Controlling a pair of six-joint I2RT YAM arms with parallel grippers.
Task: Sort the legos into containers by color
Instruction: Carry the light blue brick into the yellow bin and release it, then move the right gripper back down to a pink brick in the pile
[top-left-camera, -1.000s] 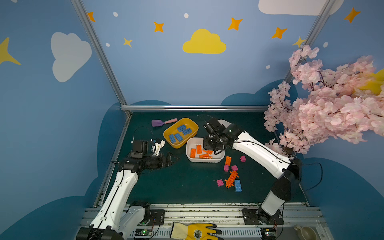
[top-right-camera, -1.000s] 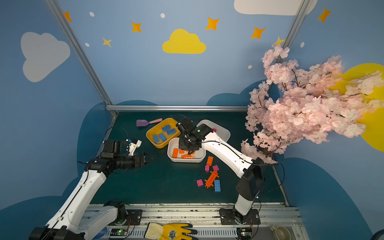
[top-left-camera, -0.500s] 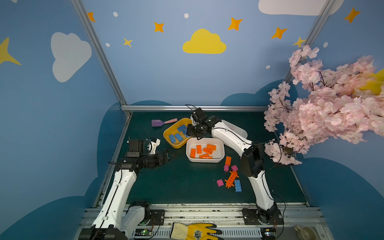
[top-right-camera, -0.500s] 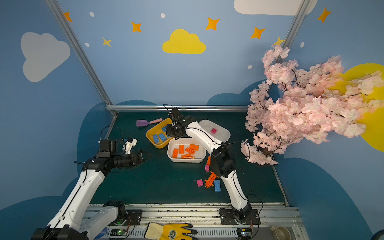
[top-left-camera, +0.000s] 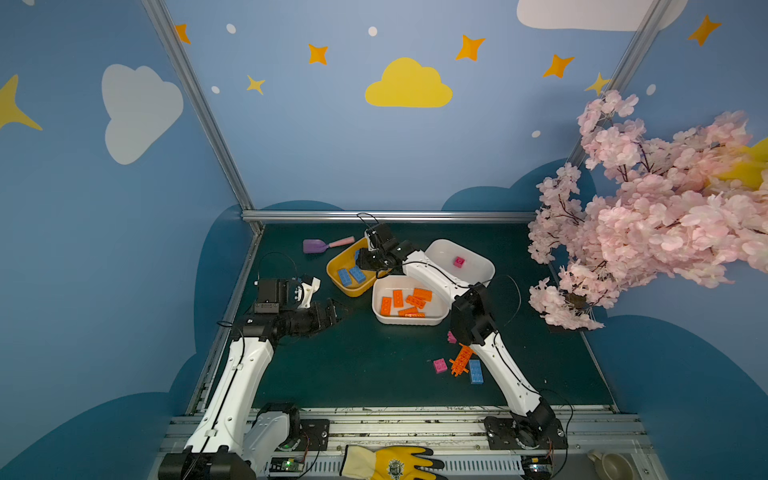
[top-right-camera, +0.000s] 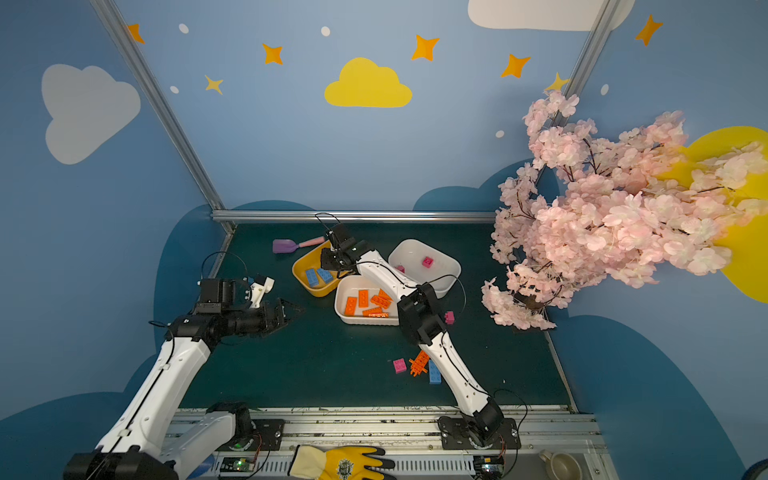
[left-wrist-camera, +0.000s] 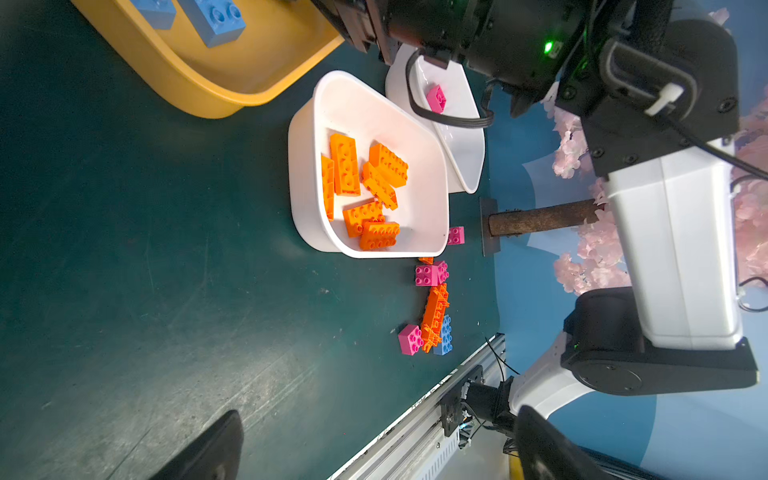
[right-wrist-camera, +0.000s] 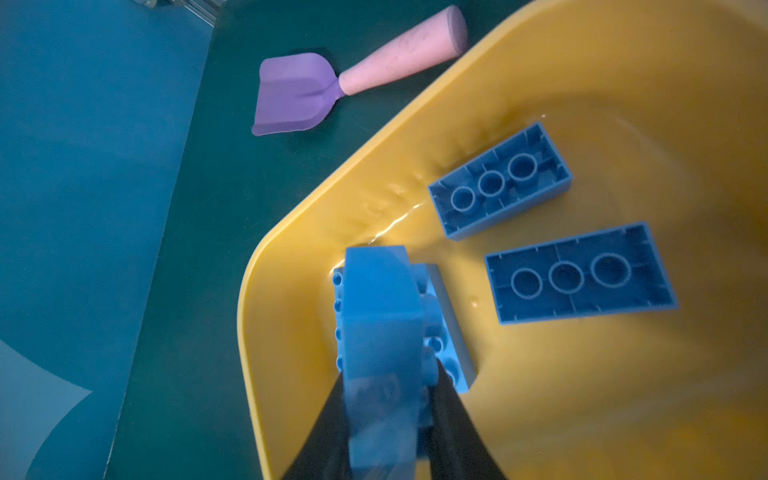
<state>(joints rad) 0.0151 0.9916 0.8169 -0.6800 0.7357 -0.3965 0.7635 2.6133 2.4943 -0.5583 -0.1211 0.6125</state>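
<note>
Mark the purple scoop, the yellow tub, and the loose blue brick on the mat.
purple scoop (right-wrist-camera: 291, 93), right wrist view, on the purple blade.
yellow tub (left-wrist-camera: 270, 54), left wrist view, on its bare inner floor.
loose blue brick (top-left-camera: 476, 371), in a top view, on its studded top.

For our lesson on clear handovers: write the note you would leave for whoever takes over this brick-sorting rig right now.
Left tool: open, empty, hovering above the table.
Right tool: over the yellow tub, a blurred blue brick between its fingers; gripped or released, cannot tell.
Done: four blue bricks lie in the yellow tub; orange bricks in the near white tub; at least one pink brick in the far white tub.
Left: on the table by the right arm, several pink bricks, a spiky orange piece, one loose blue brick.
</note>
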